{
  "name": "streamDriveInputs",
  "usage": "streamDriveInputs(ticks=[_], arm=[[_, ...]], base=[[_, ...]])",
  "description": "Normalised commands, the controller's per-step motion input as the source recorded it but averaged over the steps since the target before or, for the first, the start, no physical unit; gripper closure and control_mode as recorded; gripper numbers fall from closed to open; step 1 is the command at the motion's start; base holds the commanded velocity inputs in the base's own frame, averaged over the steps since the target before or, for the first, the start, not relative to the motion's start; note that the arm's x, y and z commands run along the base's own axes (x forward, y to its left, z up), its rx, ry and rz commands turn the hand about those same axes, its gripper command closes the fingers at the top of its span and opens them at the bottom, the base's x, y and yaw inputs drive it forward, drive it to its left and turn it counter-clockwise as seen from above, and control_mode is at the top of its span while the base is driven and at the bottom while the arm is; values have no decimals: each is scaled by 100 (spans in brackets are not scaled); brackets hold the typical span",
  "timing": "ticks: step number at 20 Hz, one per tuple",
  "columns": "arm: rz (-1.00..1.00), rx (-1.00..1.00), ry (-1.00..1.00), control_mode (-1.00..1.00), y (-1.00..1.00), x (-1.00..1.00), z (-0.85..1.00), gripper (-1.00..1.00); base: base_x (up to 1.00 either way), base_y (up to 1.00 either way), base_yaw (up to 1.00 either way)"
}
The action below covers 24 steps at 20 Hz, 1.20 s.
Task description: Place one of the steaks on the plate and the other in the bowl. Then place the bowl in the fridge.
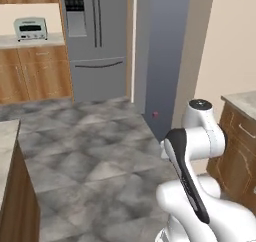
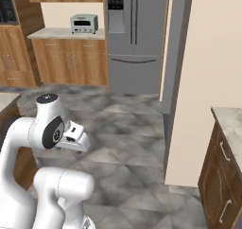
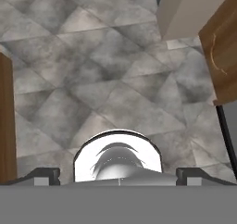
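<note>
Arm folded over the floor, well short of the closed fridge (image 1: 95,41), fingers (image 3: 46,176) spread empty: steaks, plate, bowl remain to be found.

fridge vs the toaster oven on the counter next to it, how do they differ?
The fridge is tall and stands on the floor; the toaster oven is small and sits on the counter. The fridge is darker grey metal with long dark handles and a black dispenser panel; the toaster oven is pale, with a dark strip across its front. Both stand along the far wall, and both look shut.
</note>
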Motion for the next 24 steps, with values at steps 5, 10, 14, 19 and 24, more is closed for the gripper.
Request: streamDriveInputs(ticks=[5,10,14,19,24], arm=[[0,0,0,100,0,0,0,-100],[0,0,0,100,0,0,0,-100],[0,0,0,100,0,0,0,-100],[0,0,0,100,0,0,0,-100],[0,0,0,100,0,0,0,-100]], base=[[100,0,-5],[100,14,-8],[100,26,-8],[91,38,0],[96,48,0]])
